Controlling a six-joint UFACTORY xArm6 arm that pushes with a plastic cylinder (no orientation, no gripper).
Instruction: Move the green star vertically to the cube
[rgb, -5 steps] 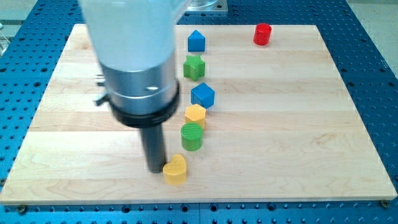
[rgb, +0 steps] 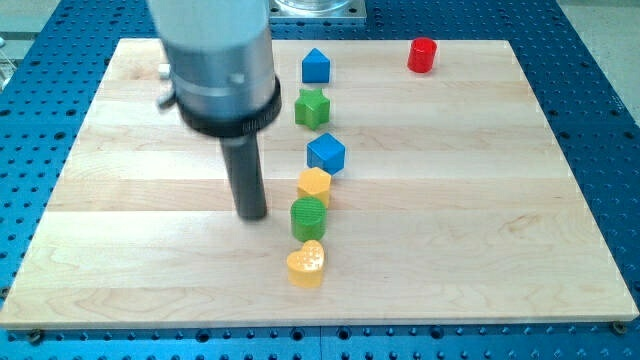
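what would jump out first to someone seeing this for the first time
The big grey arm at the view's upper left, ending in a dark rod whose tip, my tip, rests just left of the green cylinder. Next, the column of blocks down the middle: blue house, green star, blue cube, yellow hexagon, green cylinder, yellow heart.

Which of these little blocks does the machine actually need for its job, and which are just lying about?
Needed:
green star
blue cube
my tip, left of the block column, touching none

Just lying about:
blue house-shaped block
red cylinder
yellow hexagon
green cylinder
yellow heart
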